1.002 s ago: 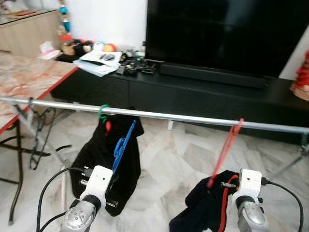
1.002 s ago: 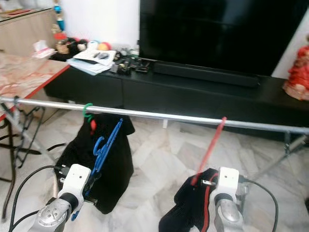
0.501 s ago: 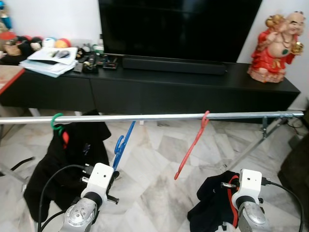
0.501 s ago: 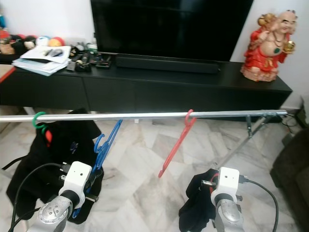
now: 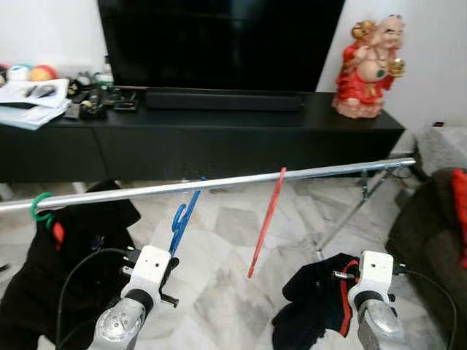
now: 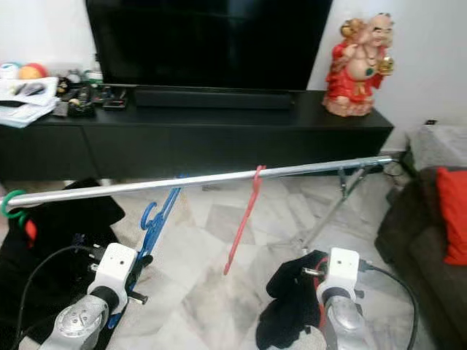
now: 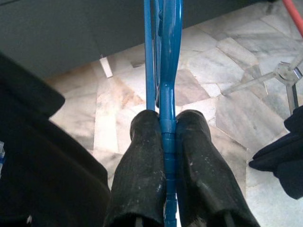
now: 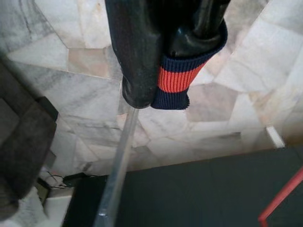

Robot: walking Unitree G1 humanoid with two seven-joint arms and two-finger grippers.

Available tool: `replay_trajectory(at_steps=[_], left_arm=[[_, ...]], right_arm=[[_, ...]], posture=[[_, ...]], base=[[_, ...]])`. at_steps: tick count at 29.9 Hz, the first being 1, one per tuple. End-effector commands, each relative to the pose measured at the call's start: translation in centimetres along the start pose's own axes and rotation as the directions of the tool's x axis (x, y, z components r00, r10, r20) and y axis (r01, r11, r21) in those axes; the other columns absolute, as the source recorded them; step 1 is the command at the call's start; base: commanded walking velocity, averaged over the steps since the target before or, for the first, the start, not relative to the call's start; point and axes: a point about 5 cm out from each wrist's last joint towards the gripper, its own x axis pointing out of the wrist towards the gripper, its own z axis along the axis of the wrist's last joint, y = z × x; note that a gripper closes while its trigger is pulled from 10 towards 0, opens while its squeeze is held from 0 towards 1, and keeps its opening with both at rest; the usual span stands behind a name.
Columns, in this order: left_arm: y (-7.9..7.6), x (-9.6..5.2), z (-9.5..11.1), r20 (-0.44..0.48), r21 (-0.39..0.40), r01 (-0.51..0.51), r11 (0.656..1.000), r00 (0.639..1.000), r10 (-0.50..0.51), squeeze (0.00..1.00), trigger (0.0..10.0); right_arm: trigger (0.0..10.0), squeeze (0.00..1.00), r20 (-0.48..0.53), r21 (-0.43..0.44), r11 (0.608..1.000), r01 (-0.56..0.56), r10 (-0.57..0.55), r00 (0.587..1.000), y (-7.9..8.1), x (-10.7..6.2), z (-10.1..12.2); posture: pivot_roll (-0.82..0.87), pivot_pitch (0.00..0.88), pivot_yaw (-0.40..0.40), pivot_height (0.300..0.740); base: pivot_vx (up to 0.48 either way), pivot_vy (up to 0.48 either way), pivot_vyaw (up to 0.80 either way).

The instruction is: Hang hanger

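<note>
Left hand [image 7: 163,137] pinches the blue hanger [image 5: 179,219] below the rail [image 5: 219,184]; lift its hook over the rail. Right hand [image 8: 165,90] pinches a dark garment [image 5: 314,292].

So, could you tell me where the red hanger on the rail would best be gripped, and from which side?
Probably the lower part of the red hanger. It hangs free and slanted below the metal rail, away from the blue hanger, which the left gripper is shut on. I would come from the robot's side, fingers across the thin bar. The right gripper holds a dark garment, so it is not free.
</note>
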Motion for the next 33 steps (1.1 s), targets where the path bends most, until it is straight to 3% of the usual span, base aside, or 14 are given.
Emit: replay_trajectory(at_steps=[1,23,33], left_arm=[[-0.2,0.1,0.6,0.016,0.005,0.005,1.0,1.0,-0.005,0.0,10.0],[-0.4,0.1,0.4,-0.001,0.011,0.049,0.999,0.999,-0.049,0.0,10.0],[0.3,0.7,0.9,0.004,0.025,0.058,0.998,0.998,-0.059,0.0,10.0]], right_arm=[[10.0,0.0,0.026,-0.008,1.0,0.005,-0.005,1.0,-0.2,0.1,0.6],[10.0,0.0,0.022,-0.001,1.0,0.001,-0.001,1.0,0.4,0.4,0.9],[10.0,0.0,0.021,0.01,1.0,0.021,-0.021,1.0,0.8,1.0,1.7]], posture=[[0.17,0.0,-0.044,0.74],[0.18,0.0,-0.032,0.74],[0.19,0.0,-0.013,0.74]], base=[[0.0,0.0,0.0],[0.0,0.0,0.0],[-0.132,0.0,0.0]])
